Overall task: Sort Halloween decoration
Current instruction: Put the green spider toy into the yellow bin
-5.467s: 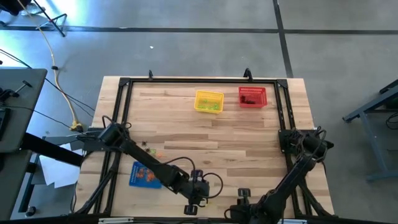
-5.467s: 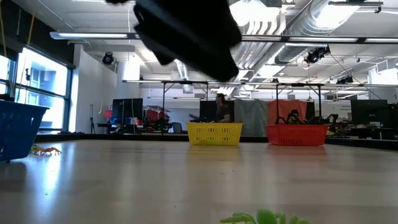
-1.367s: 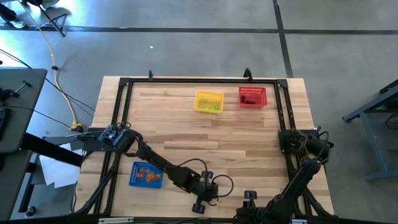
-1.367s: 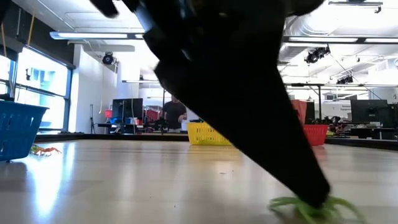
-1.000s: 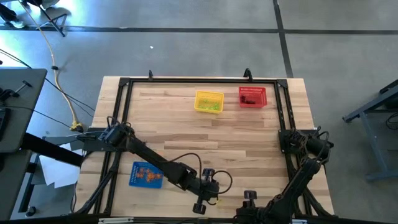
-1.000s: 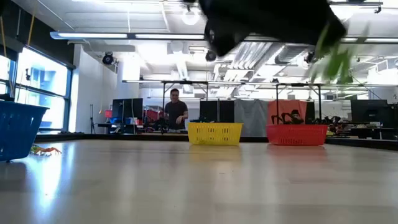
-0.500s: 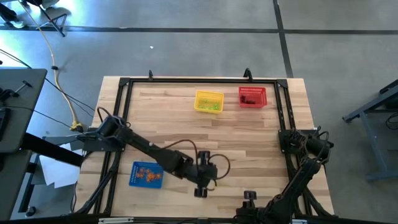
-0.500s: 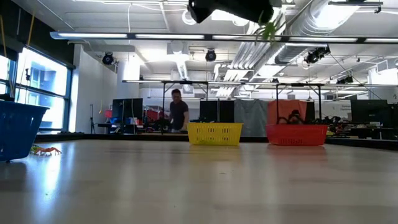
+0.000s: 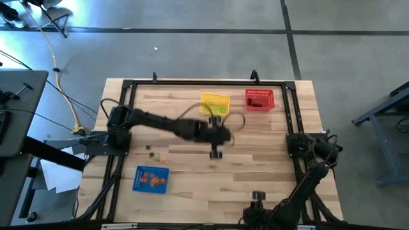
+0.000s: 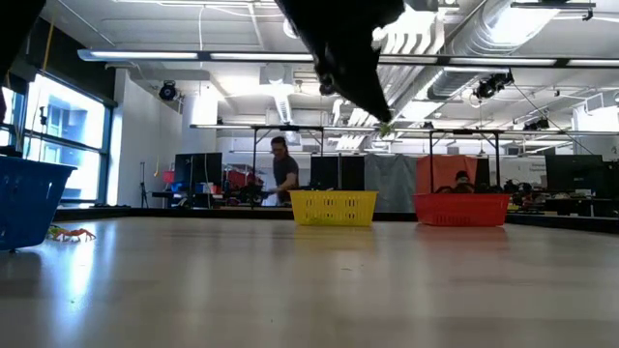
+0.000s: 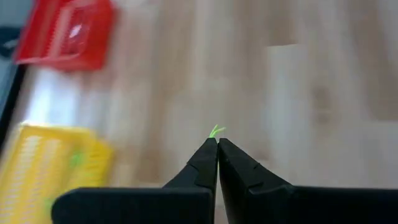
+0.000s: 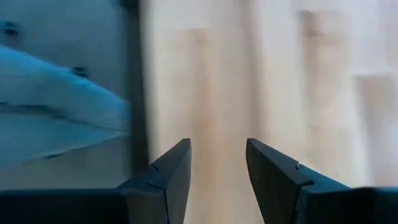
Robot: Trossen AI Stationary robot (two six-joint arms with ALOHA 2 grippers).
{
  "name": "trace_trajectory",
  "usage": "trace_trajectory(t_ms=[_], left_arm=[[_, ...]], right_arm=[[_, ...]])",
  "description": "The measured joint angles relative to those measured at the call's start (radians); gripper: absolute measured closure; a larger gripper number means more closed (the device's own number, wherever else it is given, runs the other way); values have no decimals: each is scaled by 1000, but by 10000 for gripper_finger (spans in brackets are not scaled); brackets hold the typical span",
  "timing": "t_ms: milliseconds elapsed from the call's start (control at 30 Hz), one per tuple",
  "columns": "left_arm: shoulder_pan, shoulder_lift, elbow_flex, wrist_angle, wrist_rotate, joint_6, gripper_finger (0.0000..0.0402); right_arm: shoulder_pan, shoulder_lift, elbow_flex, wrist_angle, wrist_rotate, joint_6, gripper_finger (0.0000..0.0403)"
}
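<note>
2 dark jointed arms [image 9: 166,125] with looping black cables.

Pale striped wooden plank counter [image 9: 255,160] with black metal frame; yellow mesh basket [image 9: 215,103] holding light green trinkets; red mesh basket [image 9: 259,99]; blue mesh basket [image 9: 151,179] flecked orange; black left claw [image 11: 217,144] pinching a light green sliver [image 11: 216,130].

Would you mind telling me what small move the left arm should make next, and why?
Probably carry on a little farther to above the yellow basket, then open. The left gripper is shut on a light green trinket, green pieces already lie in that basket, and in the high view the gripper sits just short of it. The right gripper waits open at the near edge.
</note>
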Motion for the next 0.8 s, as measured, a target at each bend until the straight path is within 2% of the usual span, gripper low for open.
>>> trace_trajectory(t_ms=[200,400,600,800], left_arm=[[200,0,0,-17,120,55,401],[363,0,0,-21,221,57,401],[466,0,0,-21,293,57,401],[508,0,0,-25,322,84,401]], right_arm=[[-27,-31,0,-181,86,83,254],[-58,-47,0,-325,140,88,254],[-89,-52,0,-420,196,90,254],[-124,-69,-1,-472,219,90,254]])
